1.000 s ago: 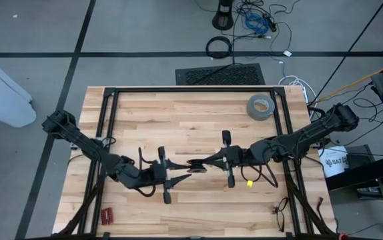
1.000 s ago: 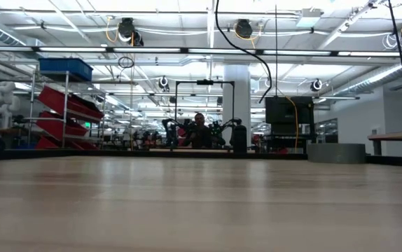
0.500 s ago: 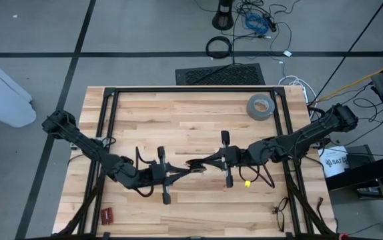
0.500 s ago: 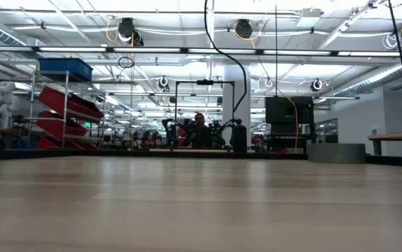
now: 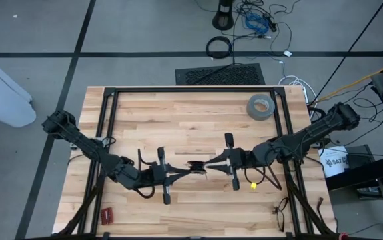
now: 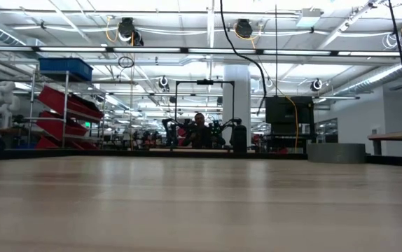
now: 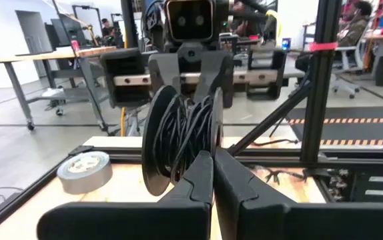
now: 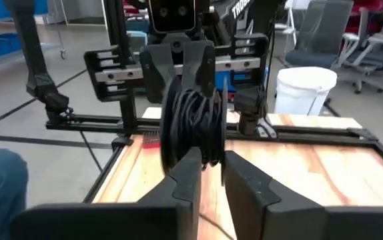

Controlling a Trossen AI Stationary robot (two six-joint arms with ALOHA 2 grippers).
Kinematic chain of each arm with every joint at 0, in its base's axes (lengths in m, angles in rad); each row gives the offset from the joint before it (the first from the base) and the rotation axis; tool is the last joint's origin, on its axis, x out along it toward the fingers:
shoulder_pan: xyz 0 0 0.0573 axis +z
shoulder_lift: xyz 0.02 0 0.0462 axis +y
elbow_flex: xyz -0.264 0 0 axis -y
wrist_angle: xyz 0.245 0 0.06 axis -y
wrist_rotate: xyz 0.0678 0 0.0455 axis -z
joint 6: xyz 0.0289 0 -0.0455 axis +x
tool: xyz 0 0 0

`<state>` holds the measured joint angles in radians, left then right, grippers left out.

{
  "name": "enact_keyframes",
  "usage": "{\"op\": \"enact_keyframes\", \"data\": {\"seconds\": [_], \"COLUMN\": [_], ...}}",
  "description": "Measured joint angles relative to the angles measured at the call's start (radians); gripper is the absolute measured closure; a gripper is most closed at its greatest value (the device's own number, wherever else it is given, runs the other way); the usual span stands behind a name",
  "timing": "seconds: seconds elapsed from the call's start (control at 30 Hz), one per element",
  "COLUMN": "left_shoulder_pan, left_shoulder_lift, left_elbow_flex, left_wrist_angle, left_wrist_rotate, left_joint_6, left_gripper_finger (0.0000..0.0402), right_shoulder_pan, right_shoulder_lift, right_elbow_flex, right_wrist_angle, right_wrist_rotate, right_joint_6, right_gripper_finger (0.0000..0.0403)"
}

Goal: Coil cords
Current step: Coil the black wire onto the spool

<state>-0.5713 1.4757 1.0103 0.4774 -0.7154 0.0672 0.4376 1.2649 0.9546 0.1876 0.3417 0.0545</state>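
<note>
Overhead, both pincers (image 5: 190,169) (image 5: 208,164) meet (wrists show coil (image 7: 181,133))

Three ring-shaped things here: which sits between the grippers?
The black cord spool, between left gripper and right gripper. Grey tape roll lies apart on the table; black cable ring is on the floor.

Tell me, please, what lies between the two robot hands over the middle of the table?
A coil of thin black cord, wound on a spool, sits between the left hand and the right hand. Both wrist views show it best.
</note>
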Motion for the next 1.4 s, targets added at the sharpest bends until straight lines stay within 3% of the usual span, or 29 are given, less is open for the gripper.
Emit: {"op": "enact_keyframes", "data": {"seconds": [0.43,0.8,1.0,1.4], "left_shoulder_pan": [0.000,0.030,0.041,0.046], "left_shoulder_lift": [0.000,0.000,0.000,0.000], "left_elbow_flex": [0.000,0.000,0.000,0.000], "left_wrist_angle": [-0.041,-0.102,-0.140,-0.151], "left_wrist_rotate": [-0.021,0.153,0.164,0.168], "left_joint_6": [-0.031,-0.089,-0.115,-0.114], "left_gripper_finger": [0.0400,0.0401,0.0401,0.0401], "right_shoulder_pan": [0.049,0.049,0.046,-0.003], "right_shoulder_lift": [-0.061,-0.032,-0.021,0.047], "right_elbow_flex": [0.000,0.000,0.000,0.000], "right_wrist_angle": [-0.081,-0.011,-0.015,-0.032], "right_wrist_rotate": [0.033,0.071,0.071,0.028], "right_joint_6": [0.056,0.023,0.031,0.075], "right_gripper_finger": [0.0328,0.0285,0.0264,0.0263]}}
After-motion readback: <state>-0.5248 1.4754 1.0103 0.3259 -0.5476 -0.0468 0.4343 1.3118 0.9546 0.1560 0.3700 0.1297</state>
